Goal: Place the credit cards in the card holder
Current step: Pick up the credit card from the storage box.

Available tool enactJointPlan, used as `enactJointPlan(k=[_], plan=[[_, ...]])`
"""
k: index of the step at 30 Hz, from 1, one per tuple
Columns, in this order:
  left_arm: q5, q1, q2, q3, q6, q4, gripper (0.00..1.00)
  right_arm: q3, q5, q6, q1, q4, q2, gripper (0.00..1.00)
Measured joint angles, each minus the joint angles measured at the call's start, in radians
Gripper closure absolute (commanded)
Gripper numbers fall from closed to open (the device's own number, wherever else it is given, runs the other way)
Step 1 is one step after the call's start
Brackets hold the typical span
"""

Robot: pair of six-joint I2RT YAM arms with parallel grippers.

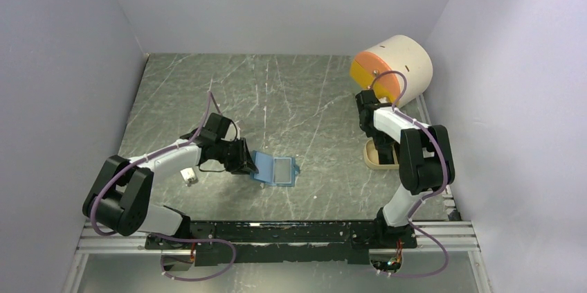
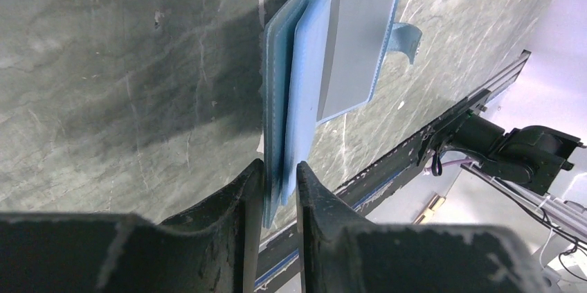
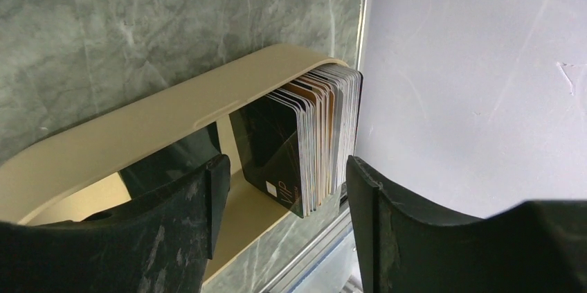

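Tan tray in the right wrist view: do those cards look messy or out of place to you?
Slightly. The credit cards stand on edge, crowded into one end of the tan tray, and they are fanned unevenly rather than squared into a neat stack. Nothing looks spilled or damaged.

Pale "VIP" lettering at lower corner of front black credit card [image 3: 266, 144].

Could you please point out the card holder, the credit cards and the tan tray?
card holder [image 2: 304, 92]: left wrist view, on its pale blue inner flap.
credit cards [image 3: 315, 140]: right wrist view, on the stacked card edges.
tan tray [image 3: 138, 127]: right wrist view, on its rounded rim.
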Motion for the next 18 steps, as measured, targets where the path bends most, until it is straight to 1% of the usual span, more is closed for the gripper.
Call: enactJointPlan(k=[3, 9, 18], plan=[[0.008, 0.002, 0.000, 0.000, 0.000, 0.001, 0.72, -0.010, 0.013, -0.008, -0.009, 0.003, 0.000, 0.41], [0.018, 0.005, 0.000, -0.002, 0.000, 0.005, 0.72, -0.012, 0.040, -0.012, -0.022, 0.003, 0.004, 0.45], [0.030, 0.006, 0.000, -0.002, 0.001, 0.008, 0.72, -0.012, 0.049, -0.013, -0.026, 0.003, 0.006, 0.54]])
